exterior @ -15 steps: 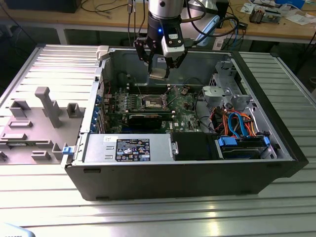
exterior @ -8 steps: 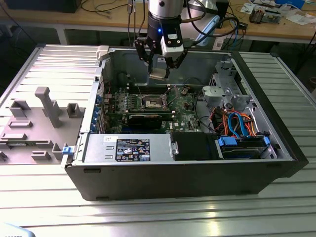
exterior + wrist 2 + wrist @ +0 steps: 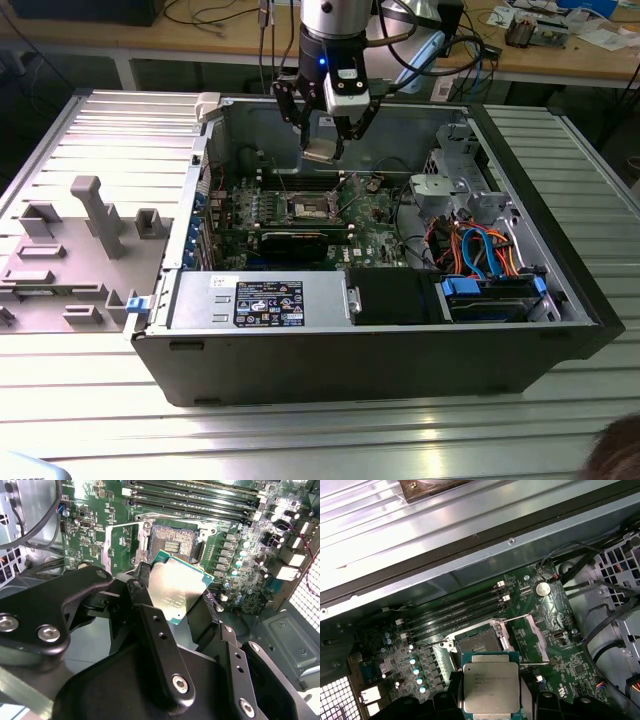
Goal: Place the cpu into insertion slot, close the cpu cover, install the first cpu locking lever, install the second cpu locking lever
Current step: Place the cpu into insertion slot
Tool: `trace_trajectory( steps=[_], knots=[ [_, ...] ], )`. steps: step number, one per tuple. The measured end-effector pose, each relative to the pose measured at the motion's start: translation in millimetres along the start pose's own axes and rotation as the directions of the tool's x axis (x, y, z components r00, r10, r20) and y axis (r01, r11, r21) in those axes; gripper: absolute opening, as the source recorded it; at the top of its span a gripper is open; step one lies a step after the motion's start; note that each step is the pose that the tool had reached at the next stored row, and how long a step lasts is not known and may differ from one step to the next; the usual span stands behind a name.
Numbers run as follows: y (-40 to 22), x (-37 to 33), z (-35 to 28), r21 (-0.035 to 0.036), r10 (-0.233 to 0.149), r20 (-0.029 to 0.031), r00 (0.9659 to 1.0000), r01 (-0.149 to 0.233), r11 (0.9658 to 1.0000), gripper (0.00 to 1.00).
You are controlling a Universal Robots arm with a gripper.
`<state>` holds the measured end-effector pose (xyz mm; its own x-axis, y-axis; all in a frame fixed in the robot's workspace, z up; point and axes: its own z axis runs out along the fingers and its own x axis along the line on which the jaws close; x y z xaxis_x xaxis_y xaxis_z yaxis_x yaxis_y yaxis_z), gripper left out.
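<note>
My gripper (image 3: pixel 323 148) is shut on the cpu (image 3: pixel 319 153), a flat square chip with a pale metal top. I hold it in the air inside the open computer case, above the motherboard. In both wrist views the black fingers (image 3: pixel 141 591) clamp two opposite edges of the cpu (image 3: pixel 177 591) (image 3: pixel 491 686). The insertion slot (image 3: pixel 308 207) (image 3: pixel 172 542) (image 3: pixel 479 642) lies below the chip, dark, uncovered and with nothing in it. The cpu cover (image 3: pixel 118 547) (image 3: pixel 538 636) stands swung open beside the slot. A thin locking lever (image 3: pixel 519 618) sticks up near it.
Long memory slots (image 3: pixel 460 607) run beside the socket. The case wall (image 3: pixel 262 125) rises behind the gripper. Cables (image 3: pixel 470 245) and a drive cage (image 3: pixel 450 185) fill the exterior view's right. A grey fixture tray (image 3: pixel 80 240) sits outside at the exterior view's left. A person's head (image 3: pixel 615 452) shows at the corner.
</note>
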<state>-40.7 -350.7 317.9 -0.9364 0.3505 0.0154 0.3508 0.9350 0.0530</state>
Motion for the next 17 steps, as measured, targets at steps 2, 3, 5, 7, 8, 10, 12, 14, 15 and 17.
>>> trace_trajectory(
  steps=[2,3,5,7,8,10,12,14,15,17],
  knots=[
    [0.0,0.0,0.0,0.0008,0.005,0.0006,1.0000,-0.005,1.0000,0.55],
    [0.0,0.0,0.1,0.0012,0.009,0.0010,1.0000,-0.009,1.0000,0.55],
    [0.0,0.0,0.1,0.0018,0.014,0.0015,0.9999,-0.014,0.9999,0.55],
    [0.0,0.0,0.1,0.0023,0.019,0.0020,0.9998,-0.019,0.9998,0.55],
    [0.0,0.0,0.1,0.0026,0.023,0.0023,0.9997,-0.023,0.9997,0.55],
    [0.0,0.0,0.2,0.0032,0.031,0.0030,0.9995,-0.031,0.9995,0.55],
    [0.0,0.0,0.3,0.0039,0.042,0.0040,0.9991,-0.042,0.9991,0.55],
    [0.0,0.0,0.3,0.0043,0.051,0.0048,0.9987,-0.051,0.9987,0.55],
    [0.0,0.0,0.4,0.0044,0.054,0.0050,0.9985,-0.054,0.9985,0.55],
    [0.0,0.0,0.4,0.0047,0.061,0.0056,0.9981,-0.061,0.9981,0.55]
  ],
)
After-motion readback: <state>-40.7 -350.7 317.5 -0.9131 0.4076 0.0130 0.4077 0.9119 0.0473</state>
